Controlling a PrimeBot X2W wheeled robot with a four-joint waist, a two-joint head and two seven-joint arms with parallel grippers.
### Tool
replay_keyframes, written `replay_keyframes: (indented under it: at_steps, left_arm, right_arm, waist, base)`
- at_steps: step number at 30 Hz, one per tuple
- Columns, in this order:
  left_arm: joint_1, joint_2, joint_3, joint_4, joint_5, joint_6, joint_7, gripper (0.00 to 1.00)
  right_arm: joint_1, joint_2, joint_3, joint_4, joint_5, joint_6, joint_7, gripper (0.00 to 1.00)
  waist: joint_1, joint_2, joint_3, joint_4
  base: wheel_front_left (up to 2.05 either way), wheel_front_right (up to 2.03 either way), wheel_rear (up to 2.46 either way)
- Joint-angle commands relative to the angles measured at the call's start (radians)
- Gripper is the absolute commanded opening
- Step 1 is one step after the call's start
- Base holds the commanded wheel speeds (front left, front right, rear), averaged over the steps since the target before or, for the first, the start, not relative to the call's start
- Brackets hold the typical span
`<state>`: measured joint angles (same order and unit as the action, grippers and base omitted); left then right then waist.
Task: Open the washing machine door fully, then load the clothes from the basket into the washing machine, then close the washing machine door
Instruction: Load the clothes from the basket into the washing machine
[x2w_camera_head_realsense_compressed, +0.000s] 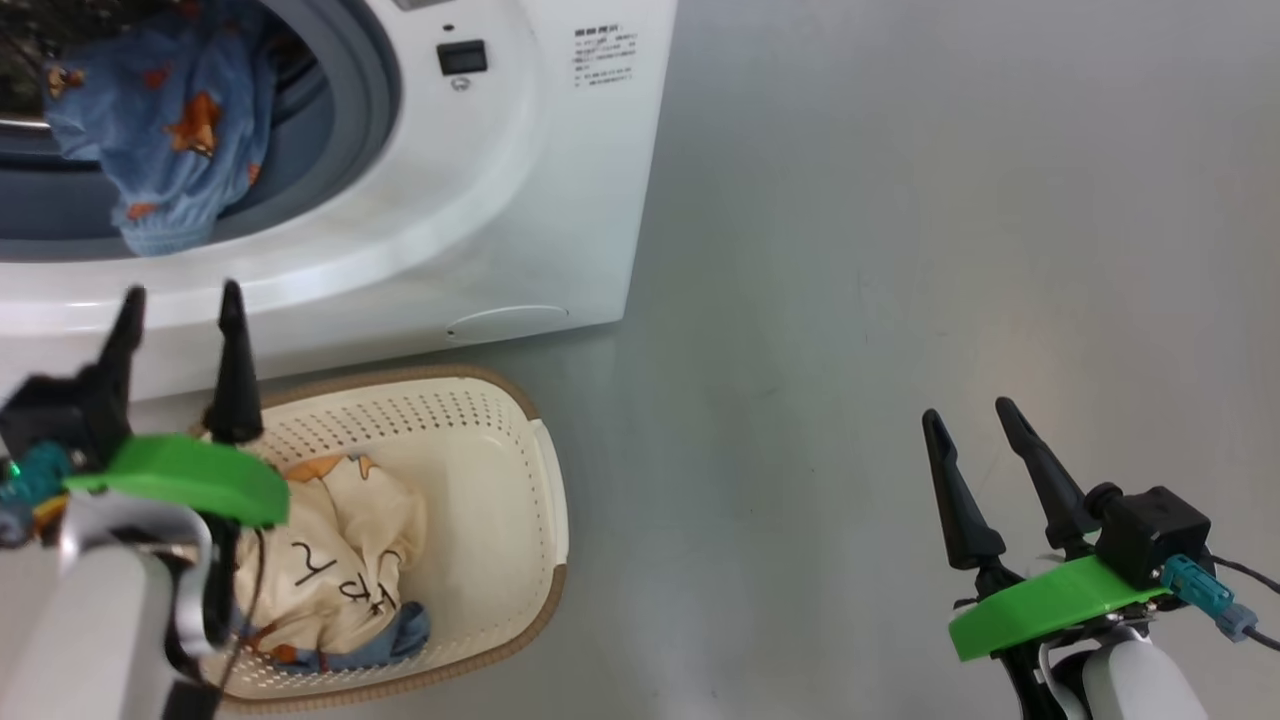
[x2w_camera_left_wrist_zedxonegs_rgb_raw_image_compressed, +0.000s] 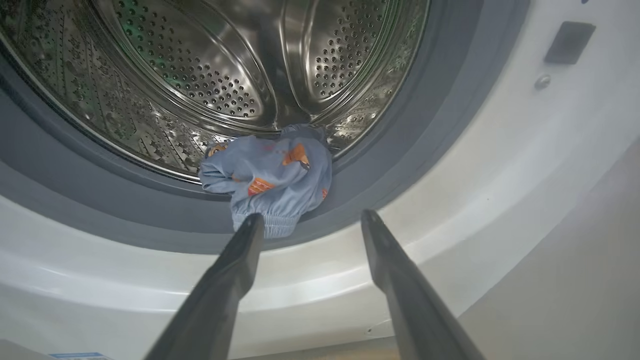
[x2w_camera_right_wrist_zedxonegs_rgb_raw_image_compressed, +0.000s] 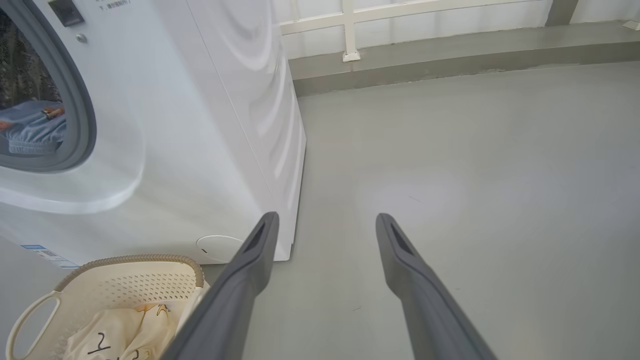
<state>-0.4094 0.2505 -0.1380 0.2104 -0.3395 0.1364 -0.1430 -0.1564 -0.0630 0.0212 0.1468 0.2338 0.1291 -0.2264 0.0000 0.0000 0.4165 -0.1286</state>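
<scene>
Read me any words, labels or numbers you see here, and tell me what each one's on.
Printed label on the washing machine front: too small to read.
Blue sticker low on its front: blurred, unreadable.
Black scrawl on the cream garment in the basket: no legible word.

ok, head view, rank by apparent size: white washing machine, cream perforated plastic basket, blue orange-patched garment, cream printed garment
Largest first:
white washing machine
cream perforated plastic basket
blue orange-patched garment and cream printed garment: look alike, cream one partly hidden by left gripper, unranked
</scene>
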Motion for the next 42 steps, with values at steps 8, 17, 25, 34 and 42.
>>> replay_keyframes:
  at_steps: [8,17,25,34,42]
  left_arm:
    - [-0.183,0.087,0.057,0.125,0.003,0.015,0.063,1.00]
    - [-0.298,0.120,0.050,0.259,0.002,-0.007,0.082,1.00]
    - [-0.383,0.136,0.039,0.369,0.001,-0.027,0.081,1.00]
    - [-0.483,0.144,0.029,0.454,-0.009,-0.053,0.080,0.00]
    - [-0.575,0.177,0.018,0.468,0.009,-0.054,0.058,0.00]
  right_arm:
    - [-0.028,-0.006,0.039,-0.006,0.013,0.002,-0.018,1.00]
    - [-0.046,-0.006,0.059,0.004,0.022,0.002,-0.026,1.00]
    - [-0.051,-0.004,0.065,0.011,0.027,0.002,-0.031,1.00]
    - [-0.069,0.001,0.076,0.015,0.034,0.002,-0.034,1.00]
    - [-0.085,0.004,0.079,0.018,0.043,0.002,-0.035,1.00]
  waist:
    - [0.0000,0.0000,0.052,-0.046]
    - [0.0000,0.0000,0.077,-0.083]
    - [0.0000,0.0000,0.095,-0.104]
    - [0.0000,0.0000,0.124,-0.114]
    - [0.0000,0.0000,0.159,-0.125]
  base:
    - [0.00,0.00,0.00]
    - [0.00,0.00,0.00]
    - [0.00,0.00,0.00]
    - [0.00,0.00,0.00]
    - [0.00,0.00,0.00]
